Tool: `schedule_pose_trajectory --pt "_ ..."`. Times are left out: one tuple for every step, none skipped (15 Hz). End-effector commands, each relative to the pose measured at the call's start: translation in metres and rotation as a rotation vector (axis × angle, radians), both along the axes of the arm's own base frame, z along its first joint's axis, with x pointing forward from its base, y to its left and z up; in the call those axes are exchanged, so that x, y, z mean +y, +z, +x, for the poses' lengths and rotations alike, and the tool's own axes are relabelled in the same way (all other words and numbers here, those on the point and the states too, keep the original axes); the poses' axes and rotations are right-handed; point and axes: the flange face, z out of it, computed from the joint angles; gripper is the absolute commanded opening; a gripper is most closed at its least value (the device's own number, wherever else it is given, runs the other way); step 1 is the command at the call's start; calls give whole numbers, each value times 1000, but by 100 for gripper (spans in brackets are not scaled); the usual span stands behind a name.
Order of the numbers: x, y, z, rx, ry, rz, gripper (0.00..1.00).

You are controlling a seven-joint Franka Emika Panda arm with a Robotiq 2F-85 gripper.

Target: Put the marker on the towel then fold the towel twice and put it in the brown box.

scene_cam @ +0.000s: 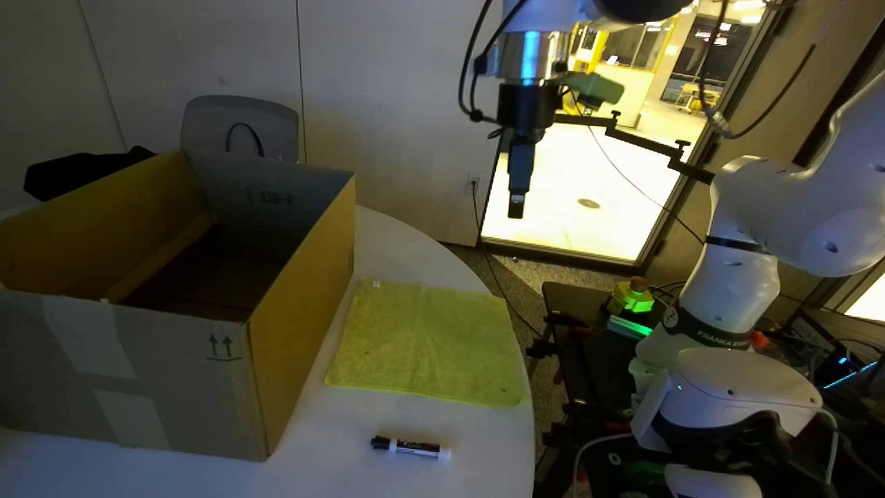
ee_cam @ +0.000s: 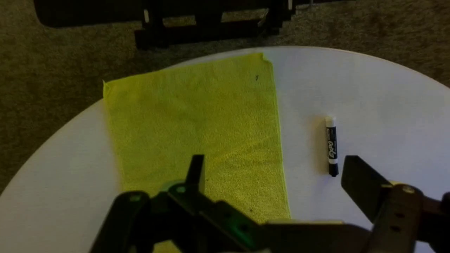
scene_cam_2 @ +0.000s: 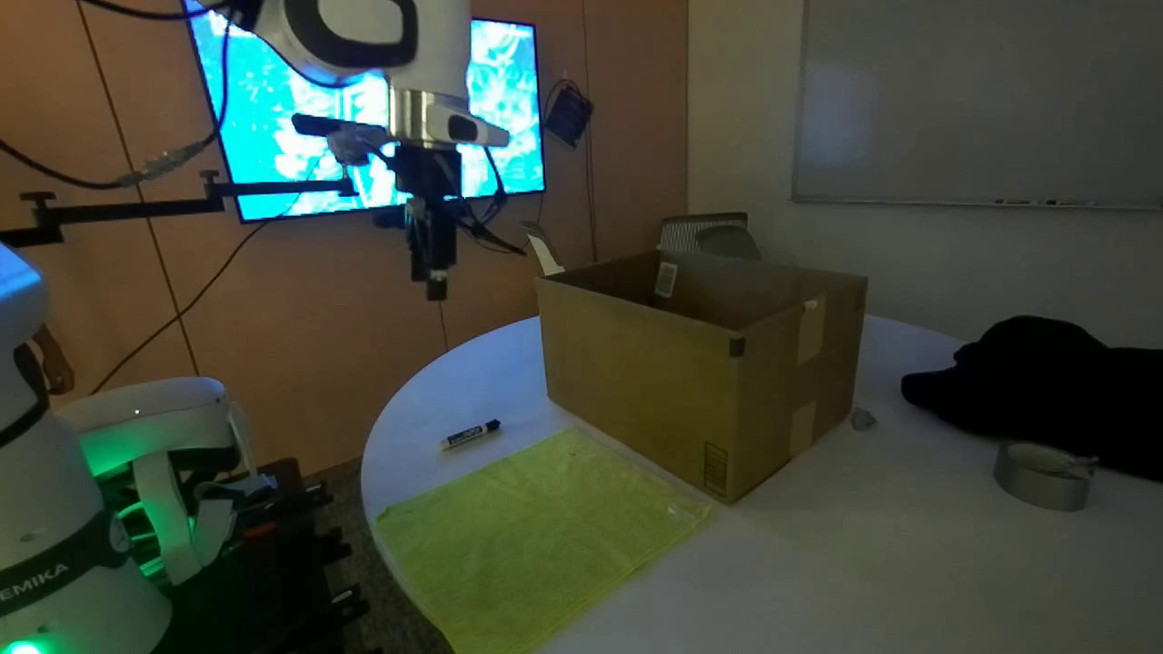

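Observation:
The marker (scene_cam: 410, 447), black and white, lies on the white table beside the towel in both exterior views, also here (scene_cam_2: 471, 434). In the wrist view the marker (ee_cam: 332, 147) lies right of the towel, near the right fingertip in the picture. The yellow-green towel (scene_cam: 429, 342) lies flat and unfolded by the box; it also shows in an exterior view (scene_cam_2: 536, 545) and the wrist view (ee_cam: 197, 116). The brown box (scene_cam: 304, 304) stands open-topped on the table, also seen here (scene_cam_2: 636, 372). My gripper (ee_cam: 274, 158) is open and empty, high above the table (scene_cam: 516, 204) (scene_cam_2: 437, 286).
The round table (scene_cam_2: 909, 563) has a curved edge close to the towel. A tape roll (scene_cam_2: 1042, 477) and a black cloth-like heap (scene_cam_2: 1045, 391) lie beyond the box. A grey chair (scene_cam: 238, 124) stands behind it. The robot's dark stand (scene_cam: 581, 346) is beside the table.

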Motion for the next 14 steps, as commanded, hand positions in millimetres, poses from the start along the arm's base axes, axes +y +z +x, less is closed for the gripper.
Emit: schedule_pose_trajectory --pt "24 -64 47 11 63 31 100" --pt "36 -82 54 26 69 33 100" --pt "47 -100 59 38 74 35 100" --pt "59 -115 62 49 87 37 100" --pt "71 -129 63 61 100 29 100" --pt "83 -142 64 71 117 30 100" --pt "95 -151 63 92 144 37 100" --pt "106 -162 63 108 172 44 100" --pt "119 -172 60 124 200 50 100" --pt "129 -179 60 136 220 53 100" --pt "139 -189 58 148 245 70 100" --pt "148 -196 58 155 262 85 100" --pt "156 -202 57 160 275 97 100" --pt "164 -211 57 163 285 117 100"
